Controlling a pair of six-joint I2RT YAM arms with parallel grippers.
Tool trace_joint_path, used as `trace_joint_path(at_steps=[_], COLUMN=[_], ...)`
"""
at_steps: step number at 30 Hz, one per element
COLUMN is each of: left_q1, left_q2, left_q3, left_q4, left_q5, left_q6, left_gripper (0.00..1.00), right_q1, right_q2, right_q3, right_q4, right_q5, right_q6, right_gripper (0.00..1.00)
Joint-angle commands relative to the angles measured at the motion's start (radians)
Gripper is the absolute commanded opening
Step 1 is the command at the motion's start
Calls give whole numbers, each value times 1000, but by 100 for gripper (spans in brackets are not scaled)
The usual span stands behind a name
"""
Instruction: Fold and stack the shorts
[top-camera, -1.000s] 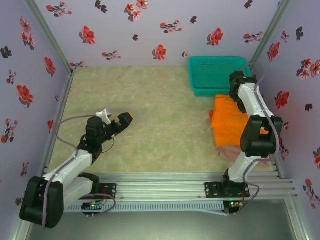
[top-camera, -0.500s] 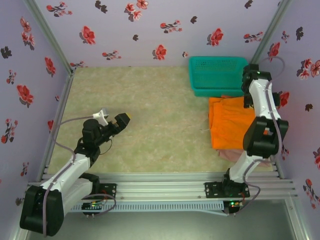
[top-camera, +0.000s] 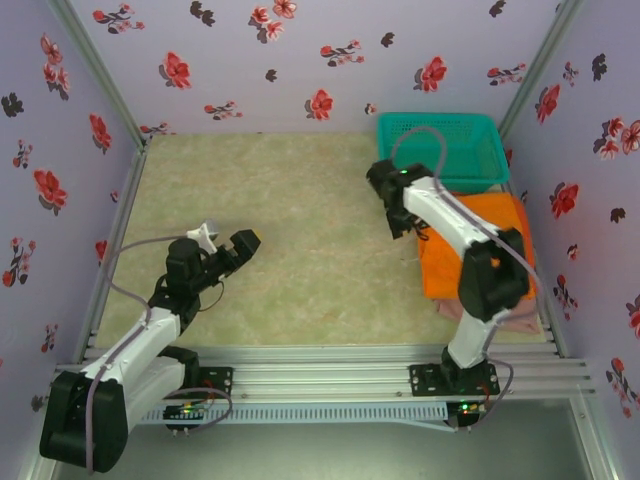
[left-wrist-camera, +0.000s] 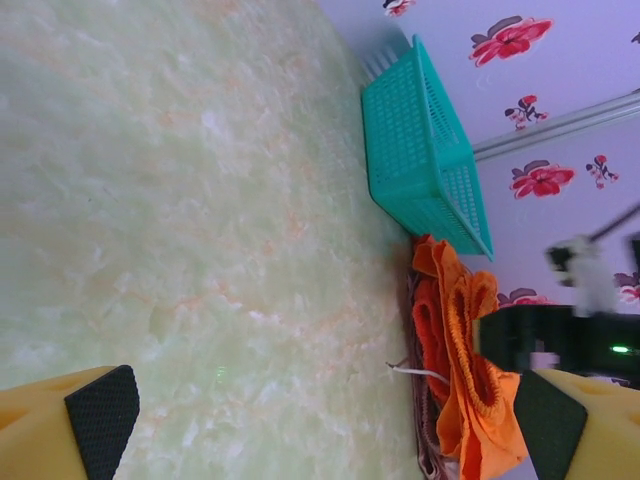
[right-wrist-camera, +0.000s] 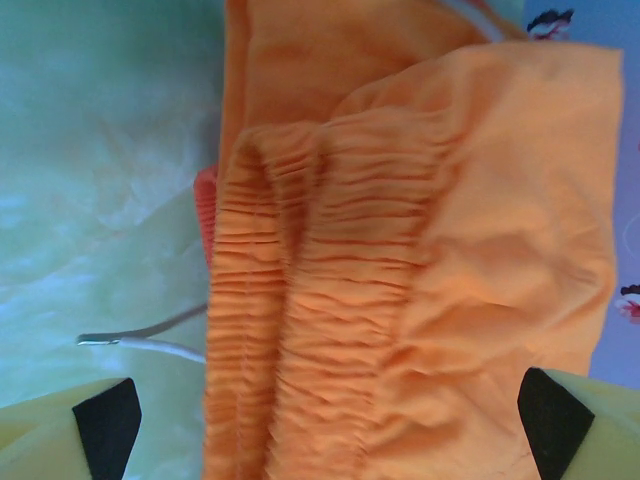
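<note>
Covering most of pink shorts (top-camera: 515, 322), orange shorts (right-wrist-camera: 400, 250) stacked right; right jaws spread wide above them, left jaws wide, empty.

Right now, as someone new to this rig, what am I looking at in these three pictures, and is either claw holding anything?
Two robot arms are bolted at the near edge of a table. One camera looks down from above and behind; one sits on each wrist, showing that arm's own fingers. On it lie orange shorts atop pink-beige shorts, beside a teal basket. The left gripper hangs open over bare table; the right gripper is open above the orange shorts. Neither holds anything.
</note>
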Motion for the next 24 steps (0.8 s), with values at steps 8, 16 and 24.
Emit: trace_joint_path(at_steps=[8,16,24], left_q1=[10,9,10], left_q2=[5,14,20], left_q3=[3,4,5], left_q4=[-20,-23,-25], left_q5=[-19,-20,-21], left_q6=[16,16,16], left_gripper=[99,99,99], right_q1=[7,-13,-127], right_q2=[163,95,-108], right_q3=[-75,-96,-149], right_q4=[-42,-11,34], right_q5=[248,211,82], right_q6=[94,57,-32], right_gripper=[82,52,43])
